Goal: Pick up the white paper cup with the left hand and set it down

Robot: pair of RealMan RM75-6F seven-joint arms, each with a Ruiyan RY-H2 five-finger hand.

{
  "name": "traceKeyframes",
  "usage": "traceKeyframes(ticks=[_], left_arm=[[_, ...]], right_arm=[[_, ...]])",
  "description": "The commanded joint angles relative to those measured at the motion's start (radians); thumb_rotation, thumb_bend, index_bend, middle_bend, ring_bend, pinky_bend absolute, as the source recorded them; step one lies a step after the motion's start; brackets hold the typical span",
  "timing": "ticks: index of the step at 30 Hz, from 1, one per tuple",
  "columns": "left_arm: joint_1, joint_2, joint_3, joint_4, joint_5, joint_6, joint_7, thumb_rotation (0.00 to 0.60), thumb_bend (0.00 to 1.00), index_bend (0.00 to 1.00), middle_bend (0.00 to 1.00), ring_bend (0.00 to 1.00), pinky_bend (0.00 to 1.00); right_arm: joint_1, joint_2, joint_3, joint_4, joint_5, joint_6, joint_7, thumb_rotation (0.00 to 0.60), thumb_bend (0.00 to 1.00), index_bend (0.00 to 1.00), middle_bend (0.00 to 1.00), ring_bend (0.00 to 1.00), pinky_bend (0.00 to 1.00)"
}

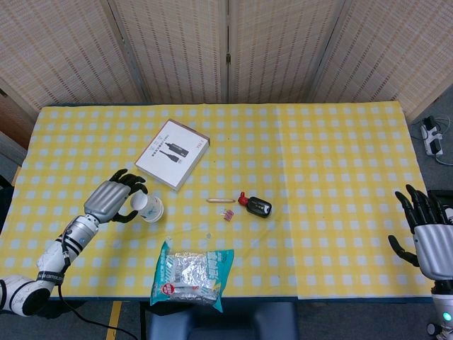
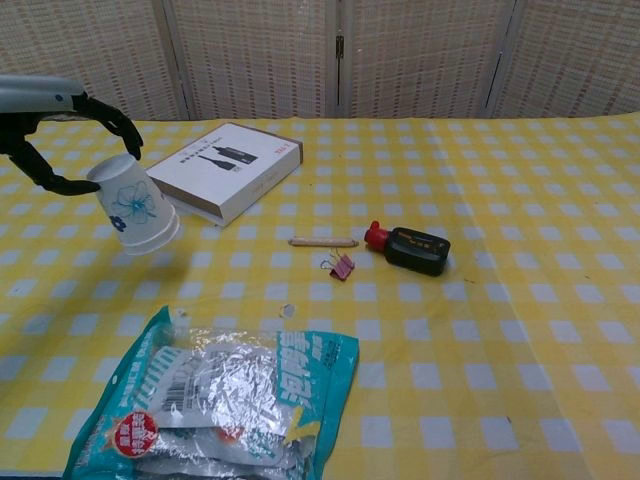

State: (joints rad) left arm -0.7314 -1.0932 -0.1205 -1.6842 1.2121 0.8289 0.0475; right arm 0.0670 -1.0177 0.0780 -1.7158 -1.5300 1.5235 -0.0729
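The white paper cup [image 1: 148, 207] [image 2: 135, 210], printed with a blue flower, is upside down and tilted, its narrow end up and to the left. My left hand [image 1: 110, 200] [image 2: 50, 110] grips that narrow end between thumb and fingers, and the cup hangs just above the yellow checked tablecloth [image 1: 318, 156], its shadow under it. My right hand [image 1: 428, 237] hovers over the table's right edge, fingers spread and holding nothing; the chest view does not show it.
A white box [image 1: 173, 154] [image 2: 225, 170] lies just behind the cup. A teal and silver snack bag [image 1: 191, 275] [image 2: 215, 395] lies at the front edge. A wooden stick [image 2: 323, 241], pink clip [image 2: 342, 266] and black bottle [image 2: 412, 248] sit mid-table.
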Motion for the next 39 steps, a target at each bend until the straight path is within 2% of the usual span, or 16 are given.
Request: traceKeyframes(ticks=[1,3,6,11,15,16,20,25,29,32,39], left_arm=[[0.024,0.043,-0.02,-0.043,0.036,-0.014,-0.163,0.6,0.45,0.43,0.25,0.2,0.07],[0.026,0.047,-0.012,-0.024,0.068,-0.008,-0.162,0.6,0.47,0.43,0.27,0.22,0.08],[0.028,0.029,0.011,0.018,0.086,0.021,-0.036,0.6,0.47,0.44,0.31,0.25,0.09],[0.024,-0.013,0.035,0.04,0.005,0.03,0.167,0.6,0.47,0.44,0.35,0.29,0.1],[0.021,-0.028,0.032,0.034,-0.053,0.046,0.242,0.6,0.47,0.44,0.37,0.31,0.1],[0.025,-0.03,0.024,0.027,-0.06,0.056,0.232,0.6,0.47,0.44,0.37,0.32,0.1],[0.04,-0.009,-0.013,-0.011,-0.074,0.025,0.055,0.6,0.47,0.45,0.38,0.34,0.12],[0.051,-0.027,0.0,0.041,-0.023,0.072,0.089,0.6,0.47,0.45,0.4,0.35,0.13],[0.054,-0.028,-0.006,0.03,-0.048,0.037,0.02,0.6,0.47,0.45,0.4,0.37,0.14],[0.061,-0.029,-0.01,0.045,-0.033,0.062,0.019,0.6,0.47,0.45,0.41,0.37,0.14],[0.067,-0.026,-0.025,0.033,-0.035,0.0,-0.144,0.6,0.47,0.42,0.44,0.42,0.18]], right_arm=[[0.002,-0.001,0.0,0.001,0.001,-0.004,0.001,0.6,0.34,0.0,0.0,0.04,0.0],[0.003,-0.002,0.0,0.002,0.0,-0.005,0.001,0.6,0.34,0.0,0.0,0.04,0.0],[0.004,-0.002,0.0,0.003,0.001,-0.007,0.001,0.6,0.34,0.0,0.0,0.04,0.0],[0.005,-0.003,0.0,0.006,0.004,-0.01,0.004,0.6,0.34,0.0,0.0,0.04,0.0],[0.005,-0.003,-0.001,0.007,0.005,-0.012,0.005,0.6,0.34,0.0,0.0,0.04,0.0],[0.005,-0.003,-0.001,0.007,0.005,-0.011,0.005,0.6,0.34,0.0,0.0,0.04,0.0],[0.005,-0.004,0.0,0.009,0.006,-0.011,0.007,0.6,0.34,0.0,0.0,0.04,0.0],[0.009,-0.008,-0.002,0.014,0.01,-0.022,0.011,0.6,0.34,0.0,0.0,0.04,0.0],[0.011,-0.008,-0.001,0.015,0.012,-0.025,0.011,0.6,0.34,0.0,0.0,0.04,0.0],[0.011,-0.007,-0.001,0.015,0.011,-0.024,0.011,0.6,0.34,0.0,0.0,0.04,0.0],[0.015,-0.013,-0.001,0.02,0.018,-0.035,0.016,0.6,0.34,0.0,0.0,0.04,0.0]])
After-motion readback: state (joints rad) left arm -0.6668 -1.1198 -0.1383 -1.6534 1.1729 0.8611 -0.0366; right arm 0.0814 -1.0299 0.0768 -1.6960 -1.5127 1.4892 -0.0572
